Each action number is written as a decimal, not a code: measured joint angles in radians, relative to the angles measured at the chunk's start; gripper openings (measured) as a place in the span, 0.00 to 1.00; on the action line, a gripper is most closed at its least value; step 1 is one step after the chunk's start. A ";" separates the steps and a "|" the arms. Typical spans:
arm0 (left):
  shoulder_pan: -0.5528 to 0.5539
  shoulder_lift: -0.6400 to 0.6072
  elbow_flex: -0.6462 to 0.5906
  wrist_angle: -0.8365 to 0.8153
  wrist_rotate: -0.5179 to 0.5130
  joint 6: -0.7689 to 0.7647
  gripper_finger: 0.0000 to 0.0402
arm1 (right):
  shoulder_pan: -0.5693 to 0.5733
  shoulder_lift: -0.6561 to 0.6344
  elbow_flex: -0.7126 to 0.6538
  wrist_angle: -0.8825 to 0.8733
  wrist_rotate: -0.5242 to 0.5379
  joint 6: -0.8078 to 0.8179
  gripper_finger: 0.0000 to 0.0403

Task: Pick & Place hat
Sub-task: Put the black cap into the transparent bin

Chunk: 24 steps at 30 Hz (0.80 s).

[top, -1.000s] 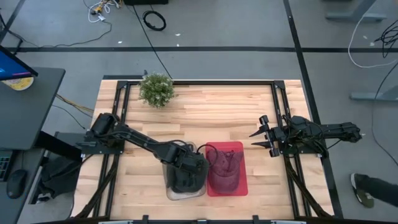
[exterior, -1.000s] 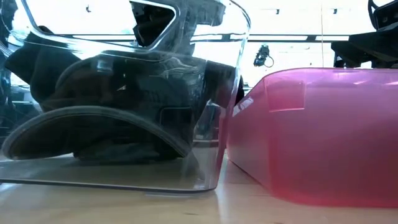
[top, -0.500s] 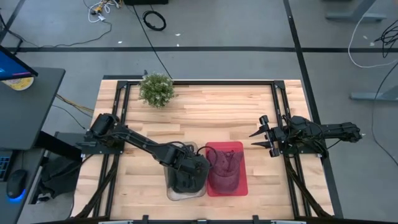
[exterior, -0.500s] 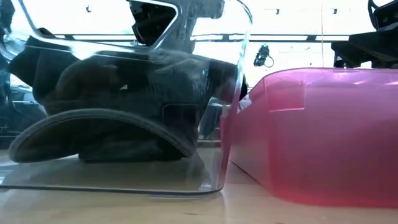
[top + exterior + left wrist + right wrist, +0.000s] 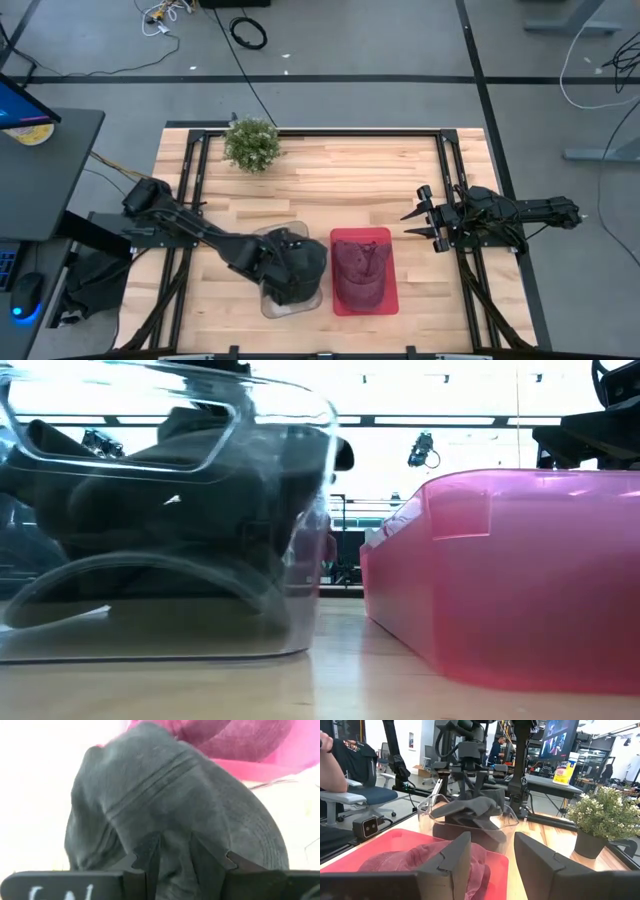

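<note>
Left gripper fingers pinch the dark hat, lifted over the clear bin; right gripper waits apart, fingers parted, empty.

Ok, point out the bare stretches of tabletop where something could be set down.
Bare wood runs between the small potted plant and the waiting right gripper, above the pink plastic bin. Crowded: the clear plastic bin beside it, over which the left gripper grips the dark grey cap.
</note>
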 joint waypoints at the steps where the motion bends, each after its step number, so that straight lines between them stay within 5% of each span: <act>1: -0.009 -0.008 0.001 -0.020 -0.001 -0.024 0.28 | 0.000 0.000 0.000 0.000 0.000 0.000 0.39; 12: -0.050 -0.021 0.002 -0.183 0.013 -0.169 0.28 | 0.000 0.000 0.000 0.000 0.000 0.000 0.39; 19: -0.038 -0.008 0.003 -0.035 0.023 -0.027 0.28 | 0.000 0.000 0.000 0.000 0.000 0.000 0.39; 24: -0.034 0.032 0.004 0.082 0.150 0.061 0.28 | 0.000 0.000 0.000 -0.001 0.000 0.000 0.39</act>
